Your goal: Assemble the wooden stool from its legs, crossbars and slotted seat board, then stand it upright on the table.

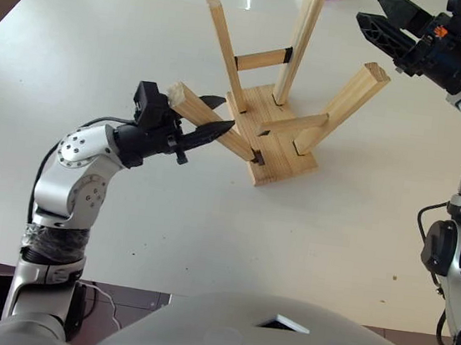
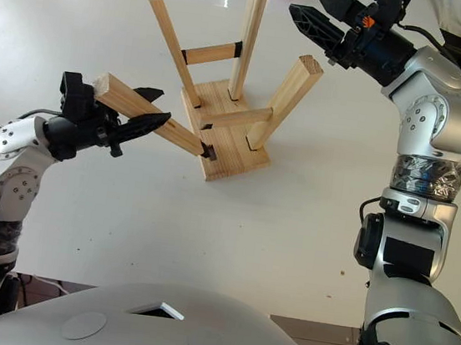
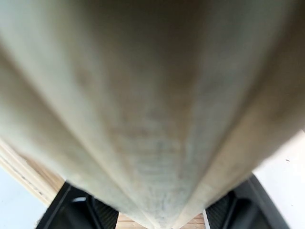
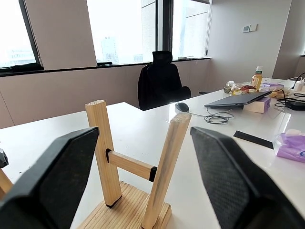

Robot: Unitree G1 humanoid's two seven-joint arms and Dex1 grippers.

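White table [image 1: 103,47] bears the upturned stool [image 1: 280,149]: stiff, probably light wood, best held mid-leg. My left gripper [image 1: 216,114] clamps its near-left leg [image 1: 238,142]; my right gripper [image 1: 371,9] gapes.

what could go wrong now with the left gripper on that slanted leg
The slanted leg in the left gripper leans far out from the seat board; pushing it may lever it out of its slot or drag the board. The right gripper hangs open, touching nothing, so nothing steadies the board. The right-hand leg also splays, so it may be loose.
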